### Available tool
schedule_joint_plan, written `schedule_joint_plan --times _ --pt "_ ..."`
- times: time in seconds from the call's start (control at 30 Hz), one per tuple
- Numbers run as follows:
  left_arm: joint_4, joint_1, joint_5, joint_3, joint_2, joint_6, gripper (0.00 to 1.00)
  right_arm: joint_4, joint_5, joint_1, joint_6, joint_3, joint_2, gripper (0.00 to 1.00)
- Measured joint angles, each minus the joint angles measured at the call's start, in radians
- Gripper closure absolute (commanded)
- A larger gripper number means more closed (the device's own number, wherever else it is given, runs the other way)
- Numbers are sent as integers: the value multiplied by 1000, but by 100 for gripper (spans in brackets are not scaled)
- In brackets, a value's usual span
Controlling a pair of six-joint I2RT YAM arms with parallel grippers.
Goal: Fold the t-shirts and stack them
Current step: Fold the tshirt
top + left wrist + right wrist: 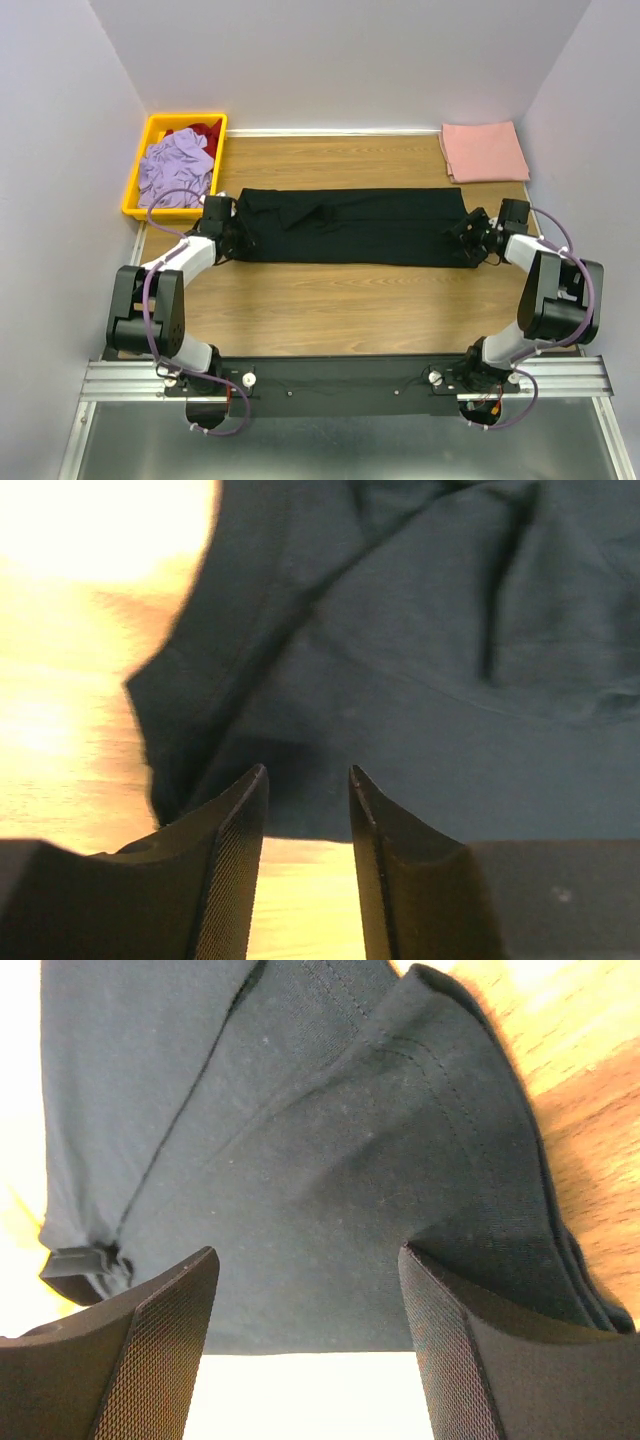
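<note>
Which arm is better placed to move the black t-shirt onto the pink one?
Right, likely: the right gripper is at the end of the black t-shirt nearest the pink t-shirt, the left gripper at the opposite end.

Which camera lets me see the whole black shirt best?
The top external view: the black cloth t-shirt shows whole, a long folded strip. Each wrist view shows only one end of it, close up.

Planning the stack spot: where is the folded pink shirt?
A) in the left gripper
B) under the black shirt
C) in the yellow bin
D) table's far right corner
D: the pink shirt lies folded at the far right corner of the table, apart from the black shirt.
</note>
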Motion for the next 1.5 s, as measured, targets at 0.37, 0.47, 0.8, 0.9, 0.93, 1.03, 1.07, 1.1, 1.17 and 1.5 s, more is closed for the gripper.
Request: schedule_joint_plan --times 0.37,0.47,0.8,0.9,0.93,1.03,1.07,1.1,1.17,1.5 --pt "138 129 143 -149 -11 -36 63 192 -69 -188 83 -208 -123 25" --pt "141 135 161 -173 -36 -37 60 200 -70 -200 68 -221 -137 27" --pt "21 134 165 -178 -267 -30 39 198 -121 20 35 -139 -177 34" --pt "20 109 166 -117 -300 -41 39 228 -163 143 52 -57 -151 41" --pt "23 90 166 -91 -295 -45 39 237 -174 198 48 -8 -114 42" --pt "39 23 166 -29 -256 -55 40 263 -215 331 24 126 10 43" --pt "48 5 166 -10 -232 -58 41 271 -233 380 7 172 58 44" --pt "56 -10 166 1 -211 -60 42 272 -249 420 -8 209 95 46" --pt "70 -35 165 9 -167 -60 48 280 -280 514 -42 285 181 48" --pt "68 -42 149 8 35 -50 60 277 -328 757 -126 504 478 66"
